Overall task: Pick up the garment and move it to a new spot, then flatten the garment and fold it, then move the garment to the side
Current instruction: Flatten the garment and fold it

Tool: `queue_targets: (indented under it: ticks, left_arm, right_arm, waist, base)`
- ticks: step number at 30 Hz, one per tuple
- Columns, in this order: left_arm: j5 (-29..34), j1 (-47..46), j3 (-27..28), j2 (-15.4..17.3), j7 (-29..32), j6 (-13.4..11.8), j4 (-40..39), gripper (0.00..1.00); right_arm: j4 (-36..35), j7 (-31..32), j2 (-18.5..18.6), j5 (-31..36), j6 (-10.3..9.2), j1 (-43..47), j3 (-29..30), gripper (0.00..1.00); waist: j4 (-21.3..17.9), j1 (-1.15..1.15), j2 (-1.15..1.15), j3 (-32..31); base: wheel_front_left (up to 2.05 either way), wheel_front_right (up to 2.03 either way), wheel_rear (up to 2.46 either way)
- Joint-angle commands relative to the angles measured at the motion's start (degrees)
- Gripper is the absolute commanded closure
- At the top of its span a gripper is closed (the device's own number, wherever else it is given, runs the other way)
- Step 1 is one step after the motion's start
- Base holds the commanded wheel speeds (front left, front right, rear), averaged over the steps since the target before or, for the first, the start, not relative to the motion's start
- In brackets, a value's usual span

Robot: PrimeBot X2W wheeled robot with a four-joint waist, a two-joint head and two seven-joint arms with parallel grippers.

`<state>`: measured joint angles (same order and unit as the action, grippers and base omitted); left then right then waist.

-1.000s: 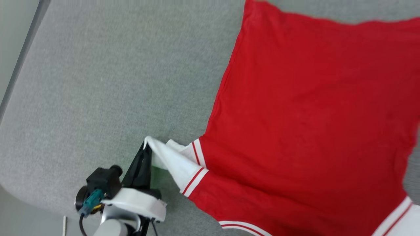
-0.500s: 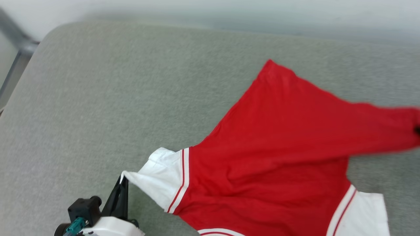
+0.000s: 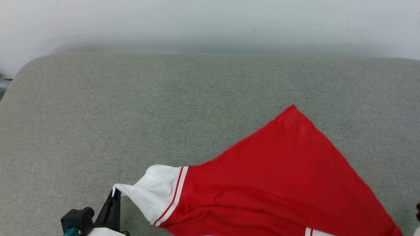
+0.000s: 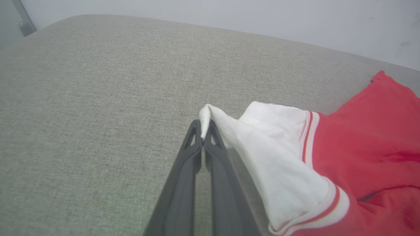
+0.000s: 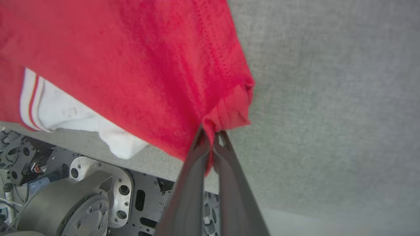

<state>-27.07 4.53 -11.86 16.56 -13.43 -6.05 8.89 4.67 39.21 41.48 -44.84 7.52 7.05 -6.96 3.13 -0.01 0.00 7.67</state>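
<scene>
Red garment [image 3: 279,183] on grey cushion [image 3: 131,108]; left fingers [image 4: 200,149] pinch white sleeve; right fingers [image 5: 206,147] pinch red corner

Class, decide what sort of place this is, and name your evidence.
Probably a robot test room: a red-and-white jersey on a grey fabric-padded table against a bare pale wall, the robot's perforated grey metal base by its edge.

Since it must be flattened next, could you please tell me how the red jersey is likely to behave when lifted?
Probably floppy: the garment drapes and creases away from the left fingers pinching its white sleeve. Likely light, as the right fingers carry a red corner by a small bunched tip. Such small pinches might slip.
</scene>
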Motion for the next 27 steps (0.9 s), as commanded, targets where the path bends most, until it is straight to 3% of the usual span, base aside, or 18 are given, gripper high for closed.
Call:
queue_targets:
  ticks: [1,8,9,10,20,21,27]
  left_arm:
    - [-0.20,0.61,-0.08,0.44,0.19,0.09,-0.17,1.00]
    - [-0.21,0.31,-0.56,0.78,0.46,0.20,0.11,1.00]
    - [-0.26,0.37,-0.58,0.80,0.47,0.17,0.18,1.00]
    - [-0.30,0.44,-0.61,0.83,0.45,0.13,0.25,1.00]
    - [0.20,-0.84,-1.66,0.66,0.47,0.21,-0.52,1.00]
    - [0.48,-1.77,-2.07,0.49,0.47,0.26,-0.79,1.00]
    - [1.10,-4.44,-3.38,-0.24,0.20,0.75,-0.95,1.00]
  right_arm:
    - [0.49,-0.32,-1.64,0.37,-0.06,2.59,0.52,1.00]
    - [1.78,-2.31,-5.27,1.56,-0.07,5.75,1.03,1.00]
    - [1.56,-3.05,-5.36,1.95,-0.07,5.06,1.69,0.30]
    - [1.16,-3.87,-5.50,2.23,-0.07,4.25,2.47,0.00]
    - [-6.64,-11.12,-4.39,5.72,-0.06,-5.59,9.06,0.00]
    - [-8.78,-10.84,-4.11,6.61,-0.06,-10.95,8.88,0.00]
    - [-9.69,-6.43,-3.00,7.25,-0.06,-23.64,3.49,0.00]
  waist:
    - [-0.03,0.01,0.00,-0.16]
    - [0.07,0.01,0.00,-0.37]
    - [0.02,0.01,0.00,-0.45]
    - [-0.02,0.01,0.00,-0.56]
    - [1.16,0.01,0.00,-0.19]
    - [2.15,0.01,0.00,0.64]
    - [4.71,0.01,0.00,3.83]
  base:
    - [0.00,0.00,0.00]
    - [0.00,0.00,0.00]
    - [0.00,0.00,0.00]
    - [0.00,0.00,0.00]
    - [0.00,0.00,0.00]
    - [0.00,0.00,0.00]
    - [0.00,0.00,0.00]
